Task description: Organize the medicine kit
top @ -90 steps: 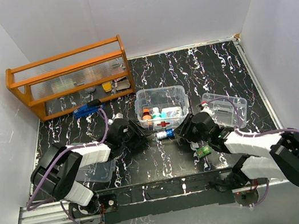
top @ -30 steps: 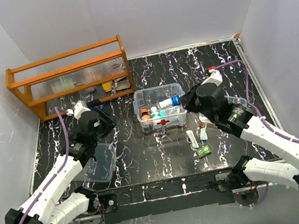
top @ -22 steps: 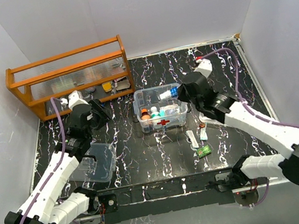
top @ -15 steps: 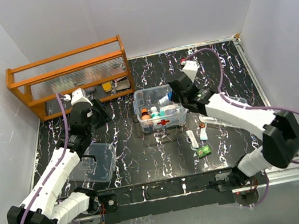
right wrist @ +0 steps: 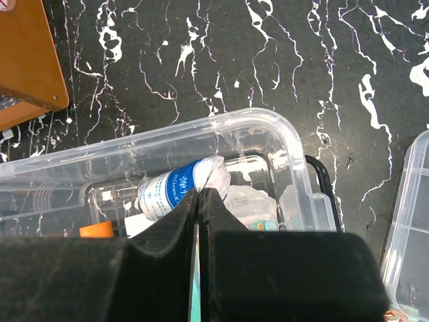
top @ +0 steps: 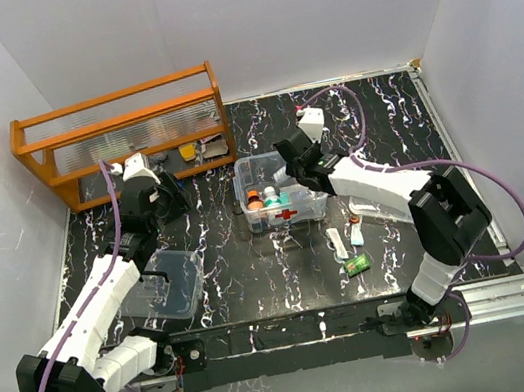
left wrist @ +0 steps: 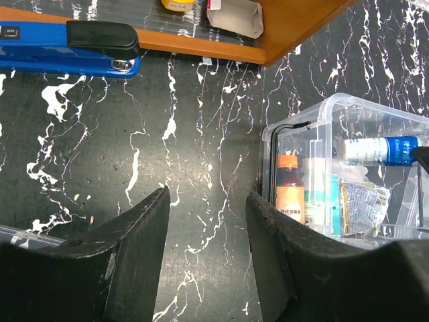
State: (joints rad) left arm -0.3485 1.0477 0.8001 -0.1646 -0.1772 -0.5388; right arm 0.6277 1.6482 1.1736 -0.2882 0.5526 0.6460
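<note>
Right fingers (right wrist: 167,235) pinch tube (right wrist: 175,192) over medicine kit (right wrist: 255,124), contact half hidden; left fingers (left wrist: 144,228) half-open, empty.

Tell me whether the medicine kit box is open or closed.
Open: no lid on the medicine kit box, bottles show inside, and the right gripper holds a tube over it.

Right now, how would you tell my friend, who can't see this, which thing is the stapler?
Find the orange wooden rack at the table's back left corner. The stapler lies flat on the black marbled tabletop in front of the rack's bottom board. It is long, blue with a black top, unlike the yellow item and white packet inside the rack.
</note>
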